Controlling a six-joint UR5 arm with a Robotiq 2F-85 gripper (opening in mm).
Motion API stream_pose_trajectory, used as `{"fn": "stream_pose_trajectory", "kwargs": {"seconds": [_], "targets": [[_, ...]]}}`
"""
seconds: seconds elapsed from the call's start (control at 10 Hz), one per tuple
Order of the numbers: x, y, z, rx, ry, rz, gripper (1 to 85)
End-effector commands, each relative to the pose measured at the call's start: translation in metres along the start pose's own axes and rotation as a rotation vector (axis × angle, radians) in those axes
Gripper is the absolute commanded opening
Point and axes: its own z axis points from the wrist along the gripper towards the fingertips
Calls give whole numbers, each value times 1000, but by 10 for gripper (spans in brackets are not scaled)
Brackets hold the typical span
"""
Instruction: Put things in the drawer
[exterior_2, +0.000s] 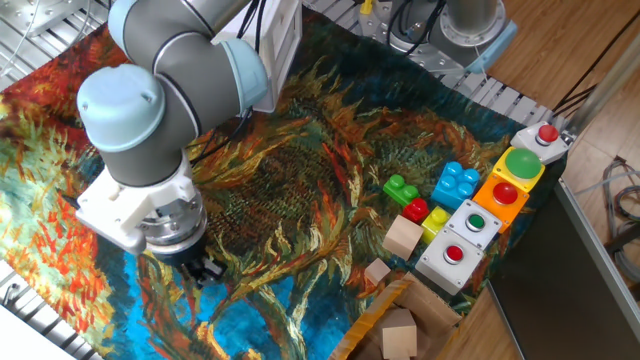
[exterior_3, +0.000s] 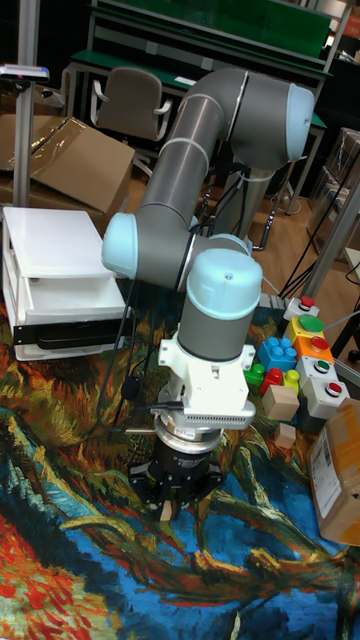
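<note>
My gripper (exterior_2: 205, 268) (exterior_3: 168, 505) hangs low over the patterned cloth at the front left, pointing down. Its fingers stand close together, and in the tall fixed view a tiny pale cube (exterior_3: 165, 511) shows pinched between them. From the fixed view that cube is hidden behind the fingers. Another small pale cube (exterior_2: 377, 271) (exterior_3: 285, 435) lies far to the right, by the cardboard box. The white plastic drawer box (exterior_3: 58, 262) (exterior_2: 280, 55) stands at the back, and its dark-edged drawer (exterior_3: 66, 338) is on the upper level. The arm partly hides it.
To the right are a larger wooden block (exterior_2: 403, 237), coloured toy bricks (exterior_2: 455, 184) and a row of button boxes (exterior_2: 470, 225). A brown cardboard box (exterior_2: 395, 325) holding another wooden block sits at the front right edge. The arm's big elbow (exterior_2: 125, 110) looms over the left.
</note>
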Motion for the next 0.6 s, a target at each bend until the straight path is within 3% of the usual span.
{"fn": "stream_pose_trajectory", "kwargs": {"seconds": [0.0, 0.2, 0.5], "targets": [[10, 8, -25, -15, 13, -12, 13], [11, 1, -34, 8, 10, -61, 13], [-6, 4, -34, 1, -57, -99, 13]]}}
